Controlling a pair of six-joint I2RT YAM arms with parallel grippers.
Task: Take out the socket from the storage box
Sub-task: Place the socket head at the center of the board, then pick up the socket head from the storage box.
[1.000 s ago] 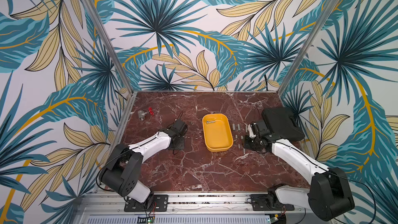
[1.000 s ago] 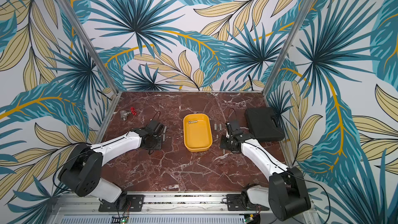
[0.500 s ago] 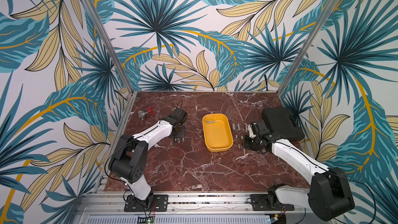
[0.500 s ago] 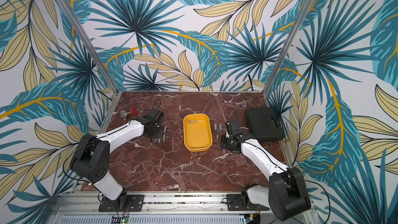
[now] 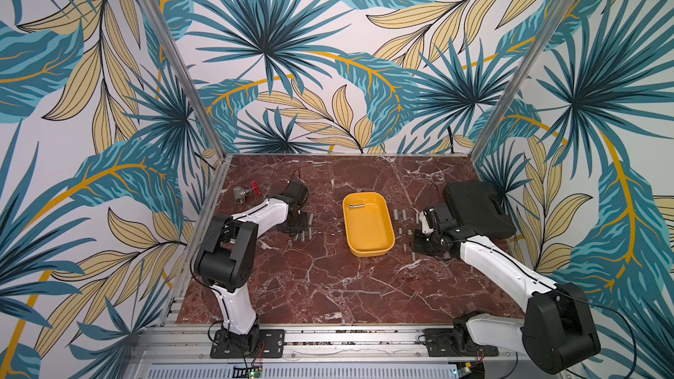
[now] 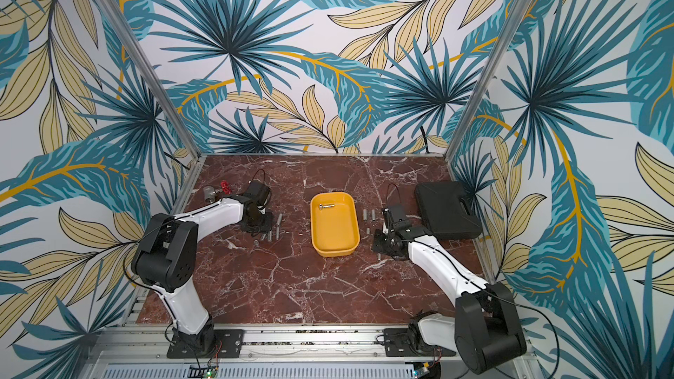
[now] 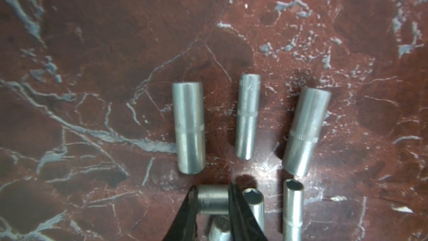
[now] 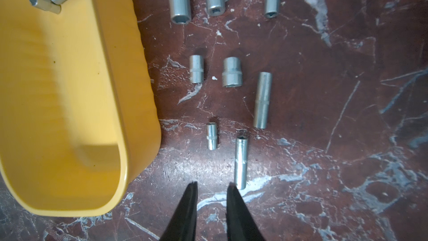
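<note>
Left hand [image 7: 212, 187], farther back than before, in a pinch on a short socket [image 7: 213, 201].

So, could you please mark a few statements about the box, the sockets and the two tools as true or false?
1. Two sockets lie inside the storage box. True.
2. The right tool grips a socket. False: nothing sits between its fingers.
3. The left tool holds a short socket. True.
4. The black case stands open. False: it is closed.
5. Loose sockets lie on only one side of the box. False: one group by the left arm and another group by the right arm lie on the table.
</note>
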